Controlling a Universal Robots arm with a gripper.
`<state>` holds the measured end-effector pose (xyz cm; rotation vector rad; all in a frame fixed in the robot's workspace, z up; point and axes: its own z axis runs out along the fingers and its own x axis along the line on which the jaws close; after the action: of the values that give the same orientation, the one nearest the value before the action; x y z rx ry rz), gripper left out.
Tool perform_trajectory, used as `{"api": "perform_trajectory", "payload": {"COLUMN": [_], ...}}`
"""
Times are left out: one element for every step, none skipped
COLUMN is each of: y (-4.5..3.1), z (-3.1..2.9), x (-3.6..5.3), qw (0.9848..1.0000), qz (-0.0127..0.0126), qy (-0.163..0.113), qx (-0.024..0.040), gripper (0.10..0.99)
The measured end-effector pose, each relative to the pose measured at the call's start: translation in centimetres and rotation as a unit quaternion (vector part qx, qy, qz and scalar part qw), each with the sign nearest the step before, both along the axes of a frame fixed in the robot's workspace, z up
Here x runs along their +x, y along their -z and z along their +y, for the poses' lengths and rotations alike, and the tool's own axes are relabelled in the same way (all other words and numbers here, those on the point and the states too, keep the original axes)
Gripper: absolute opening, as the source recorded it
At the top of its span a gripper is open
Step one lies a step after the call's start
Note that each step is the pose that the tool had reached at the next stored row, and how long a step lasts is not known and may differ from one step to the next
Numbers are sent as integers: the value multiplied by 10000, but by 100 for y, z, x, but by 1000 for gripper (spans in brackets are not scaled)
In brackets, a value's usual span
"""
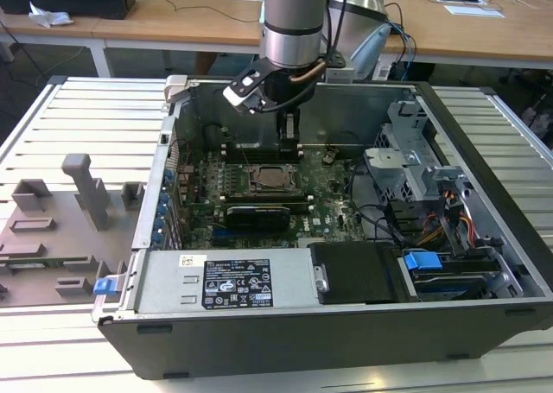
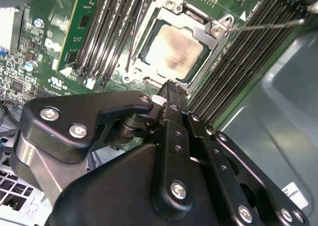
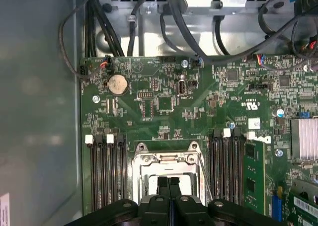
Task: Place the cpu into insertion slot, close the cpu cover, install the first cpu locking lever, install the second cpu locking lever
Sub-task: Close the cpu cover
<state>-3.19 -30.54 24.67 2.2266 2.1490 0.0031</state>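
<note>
I am looking down into the open dark-grey metal computer case (image 1: 285,345), where the black two-finger gripper (image 1: 289,142) is hanging low over the green circuit board (image 3: 149,87). In both wrist views its fingers (image 3: 163,184) are pressing flat against each other, and I am seeing nothing between them. In the second wrist view the gripper's tip (image 2: 169,88) is sitting right at the near edge of the small square silvery-rimmed insertion slot (image 1: 275,179); I cannot tell whether it is touching.

The small flat square cpu (image 2: 174,52), with its pale silver-grey top, is lying inside that slot. The thin silver-grey square cpu cover (image 2: 198,30) is lying down around it, and the chip is showing through its window. A thin bare metal lever rod (image 2: 268,25) is sticking out from one corner of the cover and crossing the long narrow black memory slots (image 2: 233,62) beside the socket.
</note>
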Motion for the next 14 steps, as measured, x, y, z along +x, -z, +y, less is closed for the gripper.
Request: {"api": "perform_trajectory", "payload": {"y": [0,1,2,2,3,4,4,7,9,12,13,14,19,28], "z": [0,0,0,0,0,0,0,0,0,0,0,0,0,-1], "x": [-15,-32,-42,-50,-61,-76,-88,-129,-164,-198,-217,-232,-257,-289], "qw": [10000,10000,10000,10000,10000,10000,10000,10000,10000,10000,10000,10000,10000,10000], "qz": [0,0,0,0,0,0,0,0,0,0,0,0,0,0], "qy": [0,0,-1,-1,0,-1,0,0,-1,0,0,0,-1,-1], "qx": [0,0,0,0,0,0,0,0,0,0,0,0,0,-1], "gripper": [106,106,106,106,106,106,106,106,106,106,106,106,106,106]}}
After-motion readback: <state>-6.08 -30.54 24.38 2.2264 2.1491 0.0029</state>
